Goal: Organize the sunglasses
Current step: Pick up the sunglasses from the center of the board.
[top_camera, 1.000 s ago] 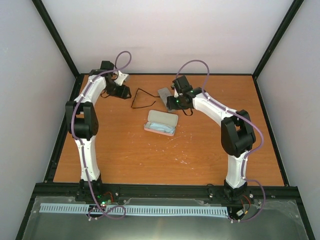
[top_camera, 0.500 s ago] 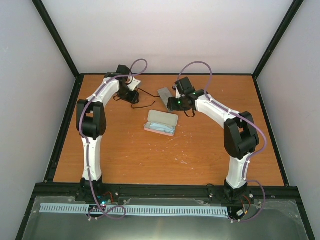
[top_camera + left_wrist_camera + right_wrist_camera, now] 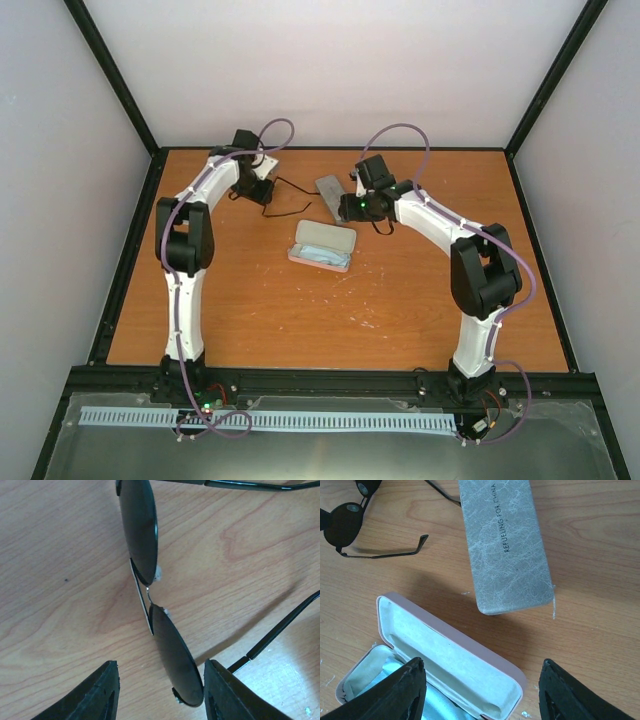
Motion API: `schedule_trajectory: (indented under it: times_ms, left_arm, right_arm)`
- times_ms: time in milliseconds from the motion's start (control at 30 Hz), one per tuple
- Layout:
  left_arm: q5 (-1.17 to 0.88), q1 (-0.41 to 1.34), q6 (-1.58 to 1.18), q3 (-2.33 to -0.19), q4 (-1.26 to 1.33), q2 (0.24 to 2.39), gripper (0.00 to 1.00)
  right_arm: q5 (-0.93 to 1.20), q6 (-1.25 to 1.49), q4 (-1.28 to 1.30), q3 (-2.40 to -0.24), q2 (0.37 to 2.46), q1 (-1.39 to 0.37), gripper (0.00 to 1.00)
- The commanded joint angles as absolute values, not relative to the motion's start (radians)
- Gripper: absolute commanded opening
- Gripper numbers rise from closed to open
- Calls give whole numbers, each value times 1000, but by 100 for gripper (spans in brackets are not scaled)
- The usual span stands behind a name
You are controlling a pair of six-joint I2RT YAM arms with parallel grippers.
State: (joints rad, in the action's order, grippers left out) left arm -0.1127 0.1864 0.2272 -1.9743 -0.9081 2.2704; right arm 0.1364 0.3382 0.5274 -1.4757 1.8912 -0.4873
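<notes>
Thin, black wire-framed sunglasses (image 3: pixel 172 655) with dark lenses, lying unfolded with arms splayed toward the back of the orange-brown wooden table (image 3: pixel 350 310), just left of the grey oblong hard case (image 3: pixel 505 545). Probably very light, springy at the hinges, easily bent, with lenses quick to smudge or scratch. Best taken at the bridge or the rim of a lens, never across a slim arm. Spread astride one lens, nothing pinched yet: the left hand (image 3: pixel 161 680). Spread and empty above the open pink case (image 3: pixel 445 650) and its light-blue cloth (image 3: pixel 445 707): the right hand (image 3: pixel 481 680). Smooth flat wood, likely to let the frame slide. Pale walls well apart.
</notes>
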Motion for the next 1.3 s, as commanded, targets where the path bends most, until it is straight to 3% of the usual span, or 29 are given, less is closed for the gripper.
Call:
schedule_trajectory:
  times_ms: [0,500,867,1033,1267]
  left_arm:
    - [-137,199,238,-2019,-910,2300,48]
    - [-22,201,275,-2012,-846,2338,11]
    - [-12,200,301,-2016,-830,2318,1]
    - [-282,178,277,-2079,-860,2239,1]
    - [-879,166,172,-2008,-835,2118,1]
  right_arm:
    - [142,346,515,-1465,1858,-476,61]
    - [147,334,517,-1469,1871,-463,60]
    - [147,323,511,-1474,1872,-453,60]
    - [235,336,448,-1430,1826,-395,61]
    - [771,552,-149,-1092,1684,-216,53]
